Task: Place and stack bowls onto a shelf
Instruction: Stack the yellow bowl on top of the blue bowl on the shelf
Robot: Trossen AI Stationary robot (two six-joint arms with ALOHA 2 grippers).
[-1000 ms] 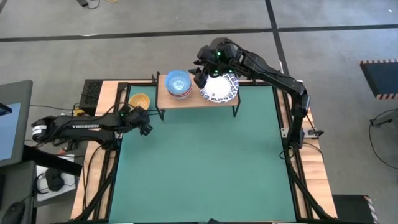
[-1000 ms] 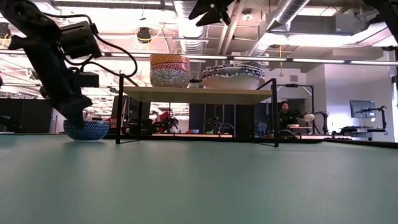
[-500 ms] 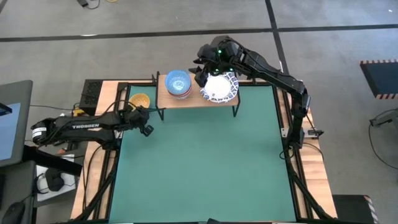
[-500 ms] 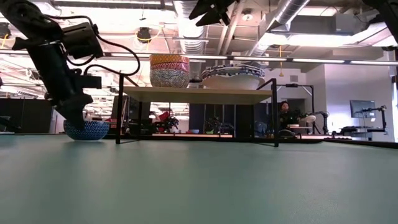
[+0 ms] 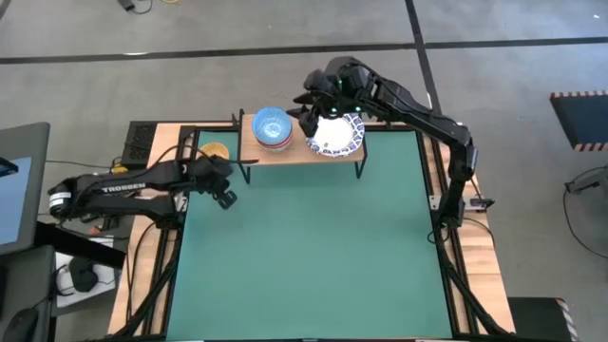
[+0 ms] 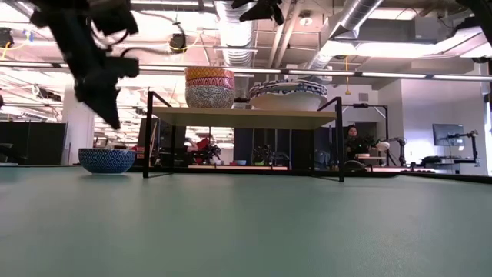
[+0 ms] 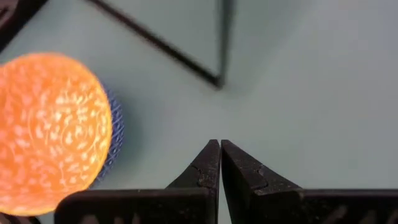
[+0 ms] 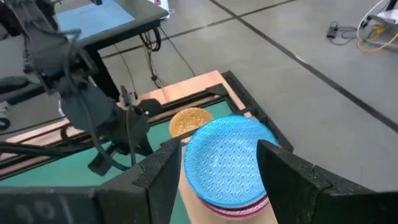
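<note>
Sitting on the green table (image 5: 304,247), at the far left and just outside the shelf (image 5: 299,152), is the yellow-orange bowl (image 5: 214,152). It is the only bowl not on the shelf yet. From the low view its outside is blue with a pattern.

The left gripper (image 7: 219,163) hangs above the table beside that bowl, a little toward the shelf leg (image 7: 222,43). Its fingers are pressed together and hold nothing. If it goes down like this, it may bump the bowl and push it away, or knock the thin leg. It needs to spread its fingers first.

On the shelf's left part stands a stack with the light blue bowl (image 5: 272,126) on top. The stack is tall, so one more bowl set down crooked could make it tip.

Next to it, on the shelf's right part, sit the wide white bowls (image 5: 339,136) with blue rims.

The right gripper (image 8: 214,163) hovers high over the shelf, between the two stacks. Its fingers are spread apart and empty. If both arms reach for the shelf together, I think they could hit each other.
</note>
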